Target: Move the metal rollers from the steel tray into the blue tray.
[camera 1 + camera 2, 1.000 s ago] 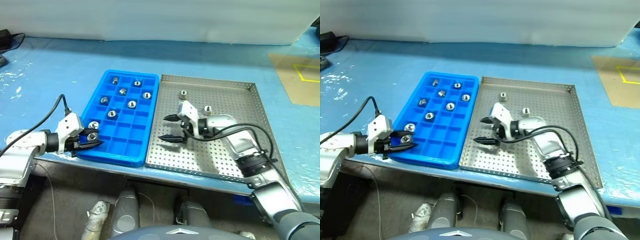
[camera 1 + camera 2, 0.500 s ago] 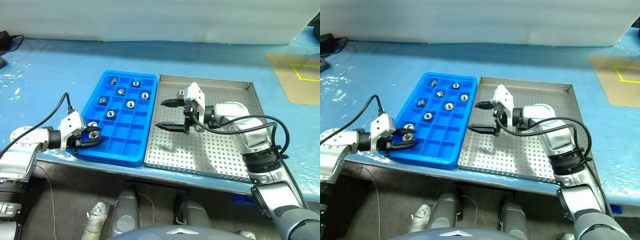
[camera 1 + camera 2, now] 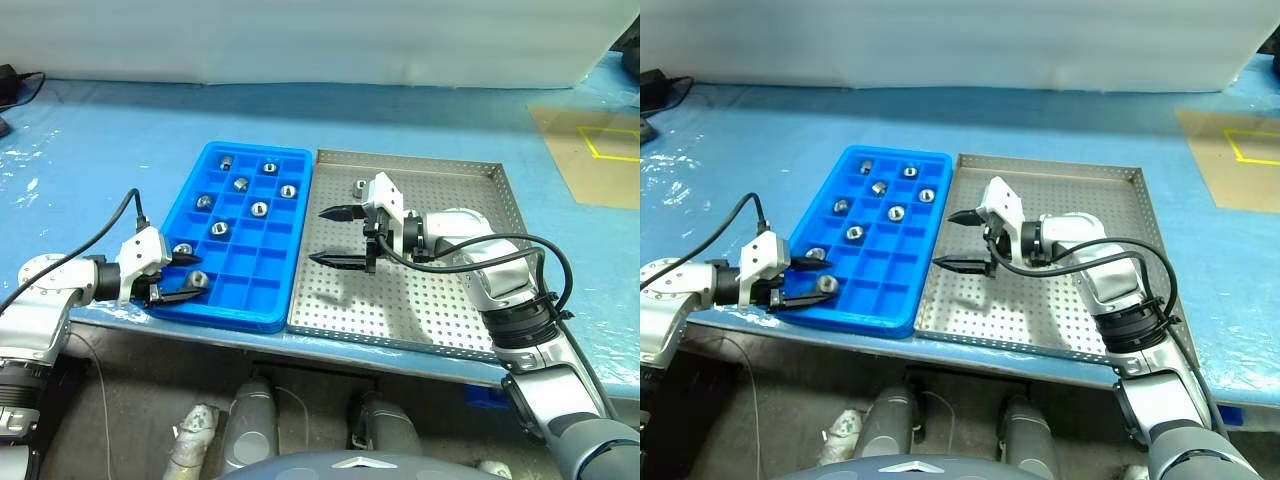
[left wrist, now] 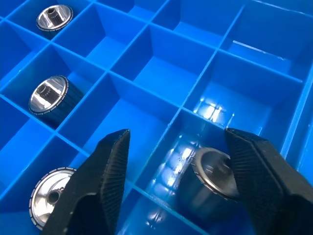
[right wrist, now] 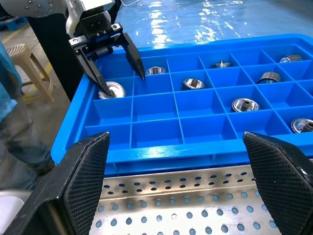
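Blue plastic sheeting, glossy and wrinkled, covers the table (image 3: pixel 120 140), and the white wall behind it is plain. Taking the blue tray as the landmark, the steel tray (image 3: pixel 470 320) lies just beside its long right edge: a wide, shallow square of dull silver metal, its floor pierced by regular small holes, its rims low. The blue tray (image 3: pixel 262 300) itself is narrower, bright moulded plastic cut by thin walls into small square compartments.

Above the steel tray, close to the blue tray's right edge, the right claw (image 3: pixel 334 238) hangs with its two black tapered fingers spread wide and nothing between them, pointing toward the blue tray. At the blue tray's near left corner, the left claw (image 3: pixel 186 279) reaches in over the rim, its fingers apart, straddling a compartment in which one roller (image 4: pixel 210 181) sits loose; whether a finger touches it I cannot tell.

The metal rollers (image 3: pixel 259 209) are short shiny cylinders with knurled sides and dark centre holes. Most lie one to a compartment in the far and left parts of the blue tray. One more roller (image 3: pixel 359 186) rests on the steel tray's perforated floor, near its far rim.
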